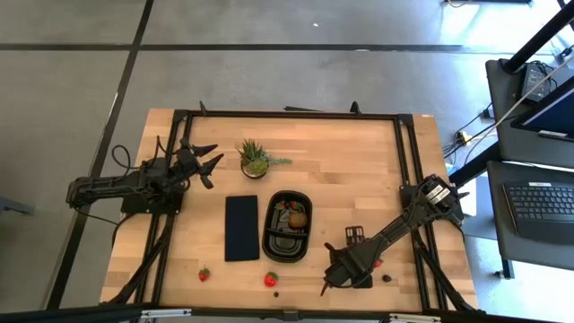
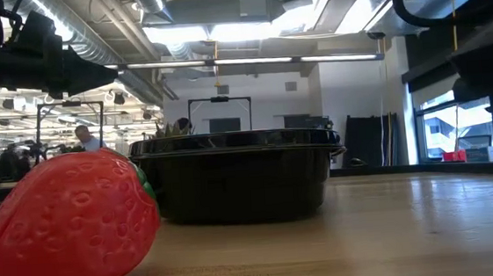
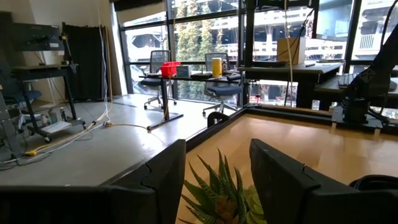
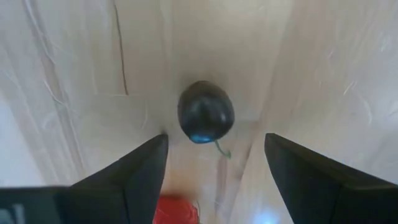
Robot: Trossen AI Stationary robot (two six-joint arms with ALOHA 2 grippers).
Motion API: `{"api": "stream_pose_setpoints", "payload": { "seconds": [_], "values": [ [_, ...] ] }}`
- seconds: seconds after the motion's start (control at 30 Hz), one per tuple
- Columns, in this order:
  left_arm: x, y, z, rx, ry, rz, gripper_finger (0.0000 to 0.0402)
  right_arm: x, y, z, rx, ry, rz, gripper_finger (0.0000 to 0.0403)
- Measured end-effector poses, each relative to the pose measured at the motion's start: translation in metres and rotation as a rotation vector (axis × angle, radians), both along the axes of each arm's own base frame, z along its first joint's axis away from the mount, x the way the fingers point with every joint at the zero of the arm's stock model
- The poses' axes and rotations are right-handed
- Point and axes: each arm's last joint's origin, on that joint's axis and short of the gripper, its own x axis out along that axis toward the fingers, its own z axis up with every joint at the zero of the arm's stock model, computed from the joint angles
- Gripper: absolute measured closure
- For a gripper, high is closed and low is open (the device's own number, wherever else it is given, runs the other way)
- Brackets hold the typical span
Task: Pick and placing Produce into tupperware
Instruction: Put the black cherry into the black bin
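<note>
A black tupperware [image 1: 287, 226] sits at the centre of the wooden counter [image 1: 359, 179] in the overhead frame, already holding a brown kiwi-like fruit [image 1: 298, 219] and a red strawberry [image 1: 285, 206] in its upper half. To its left lies a flat dark panel [image 1: 241, 227], and above that stands a spiky potted plant [image 1: 255, 158].

The right gripper [image 1: 328, 280] hangs low at the lower right of the overhead frame, jaws spread and empty; its wrist camera looks straight down on a dark round berry [image 4: 206, 113] lying on the wood between the two open fingers [image 4: 134, 174], untouched.

The left gripper [image 1: 215, 158] waits at the upper left, beside the plant, jaws apart and holding nothing.

Loose produce rests along the bottom edge of the counter: one strawberry [image 1: 204, 274] at lower left, another [image 1: 271, 279] just below the tupperware, and a berry [image 1: 387, 278] at lower right.
</note>
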Motion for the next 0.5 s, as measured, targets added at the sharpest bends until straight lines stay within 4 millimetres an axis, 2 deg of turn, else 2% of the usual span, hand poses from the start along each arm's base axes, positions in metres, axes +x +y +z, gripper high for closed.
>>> {"api": "stream_pose_setpoints", "payload": {
  "seconds": [0.5],
  "values": [
    [0.0, 0.0, -0.0001, -0.001, 0.0, 0.0, 0.023, 0.0055, 0.0034, -0.0003, 0.038, -0.058, 0.018, 0.0129]
  ]
}}
